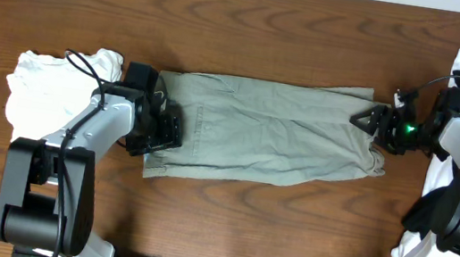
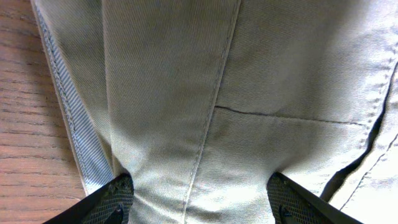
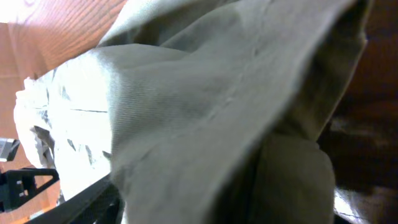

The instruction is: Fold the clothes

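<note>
Your shorts (image 1: 266,129) lie flat across the middle of the table (image 1: 245,22), waist at 9 o'clock, leg hems at 3. Your right gripper (image 1: 375,126) is closing on a bunched hem there. Your left gripper (image 1: 162,130) straddles the waistband; it is not clamped.

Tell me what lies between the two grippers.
The khaki-green cotton shorts fill the stretch from the left gripper to the right gripper, seen in the overhead view.
</note>
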